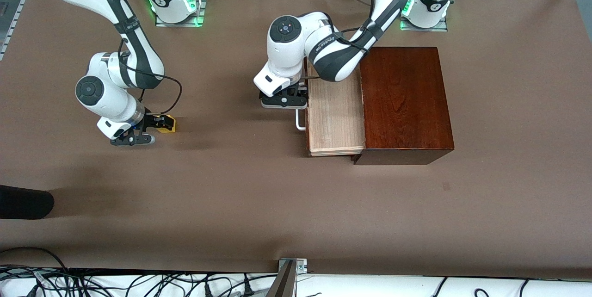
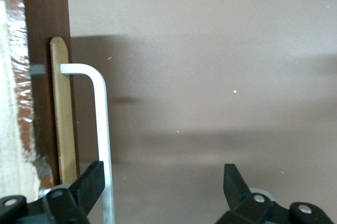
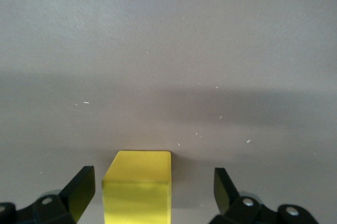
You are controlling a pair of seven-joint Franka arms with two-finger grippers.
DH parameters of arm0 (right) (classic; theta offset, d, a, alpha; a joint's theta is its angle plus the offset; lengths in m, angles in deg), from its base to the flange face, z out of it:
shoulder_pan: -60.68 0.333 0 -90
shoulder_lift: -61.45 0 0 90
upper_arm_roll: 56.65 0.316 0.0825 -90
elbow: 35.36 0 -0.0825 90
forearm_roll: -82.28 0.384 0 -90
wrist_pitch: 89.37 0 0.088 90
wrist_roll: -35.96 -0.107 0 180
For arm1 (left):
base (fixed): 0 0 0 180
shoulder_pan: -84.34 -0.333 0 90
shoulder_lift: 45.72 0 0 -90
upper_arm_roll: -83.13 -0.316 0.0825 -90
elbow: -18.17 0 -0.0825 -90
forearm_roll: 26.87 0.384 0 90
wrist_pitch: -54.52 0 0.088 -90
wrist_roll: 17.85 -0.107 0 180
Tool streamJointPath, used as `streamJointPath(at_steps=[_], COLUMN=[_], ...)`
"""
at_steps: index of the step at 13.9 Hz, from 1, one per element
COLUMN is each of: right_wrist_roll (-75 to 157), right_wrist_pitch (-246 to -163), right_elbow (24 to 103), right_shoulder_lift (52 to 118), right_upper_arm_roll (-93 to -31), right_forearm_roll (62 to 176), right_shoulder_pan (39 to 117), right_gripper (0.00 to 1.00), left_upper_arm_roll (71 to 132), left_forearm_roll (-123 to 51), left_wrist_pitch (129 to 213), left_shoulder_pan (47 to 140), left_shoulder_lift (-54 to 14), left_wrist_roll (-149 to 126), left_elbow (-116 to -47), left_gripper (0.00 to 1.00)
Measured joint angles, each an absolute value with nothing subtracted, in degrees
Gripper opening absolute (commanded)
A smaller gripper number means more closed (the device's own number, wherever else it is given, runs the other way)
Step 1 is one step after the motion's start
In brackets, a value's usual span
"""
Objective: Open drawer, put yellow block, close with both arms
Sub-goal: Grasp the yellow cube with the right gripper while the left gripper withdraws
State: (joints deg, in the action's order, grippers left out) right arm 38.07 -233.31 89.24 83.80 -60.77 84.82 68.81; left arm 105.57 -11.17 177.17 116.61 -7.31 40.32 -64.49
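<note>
Drawer (image 1: pixel 335 116): pulled well out of the dark wooden box (image 1: pixel 404 102) toward my right arm's end of the bench (image 1: pixel 296 204), pale tray bare.
Handle (image 2: pixel 100 129): white bar on the drawer's front.
Left hand (image 1: pixel 283 101): at the drawer's front, fingers apart (the bar sits just inside one finger).
Yellow block (image 3: pixel 138 184): on the bench, well apart from the drawer, toward my right arm's end.
Right hand (image 1: pixel 155 126): low over the block, fingers spread to either side of it, not clamped.

A brown table (image 1: pixel 277 204) bears a black object (image 1: pixel 23 202) at its edge.
</note>
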Motion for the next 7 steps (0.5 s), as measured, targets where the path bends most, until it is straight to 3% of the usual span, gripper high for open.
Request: streamJointPath(at_steps=[3,5,7], right_wrist_roll=[38.02,38.01,37.99], right_wrist_pitch=[-234.09,-234.39,-234.43], right_elbow=[89.24,89.25,89.24], right_shoulder_lift=[85.4,86.27,86.48], right_upper_arm_roll=[-60.77,-60.76,-60.75], right_forearm_roll=[84.85,84.86,84.86], right_shoulder_pan=[68.81,68.81,68.81], right_gripper=[0.85,0.53,0.13], left_upper_arm_roll=[105.72,105.56,105.4], left_forearm_roll=[-11.18,-11.18,-11.18], left_wrist_pitch=[172.34,165.84,157.69], left_shoulder_pan=[116.74,115.96,113.49], left_shoulder_lift=[-8.8,-11.44,-15.69], left_wrist_roll=[40.32,40.31,39.4], left_elbow=[-63.11,-61.11,-59.0], left_gripper=[1.0,1.0,1.0])
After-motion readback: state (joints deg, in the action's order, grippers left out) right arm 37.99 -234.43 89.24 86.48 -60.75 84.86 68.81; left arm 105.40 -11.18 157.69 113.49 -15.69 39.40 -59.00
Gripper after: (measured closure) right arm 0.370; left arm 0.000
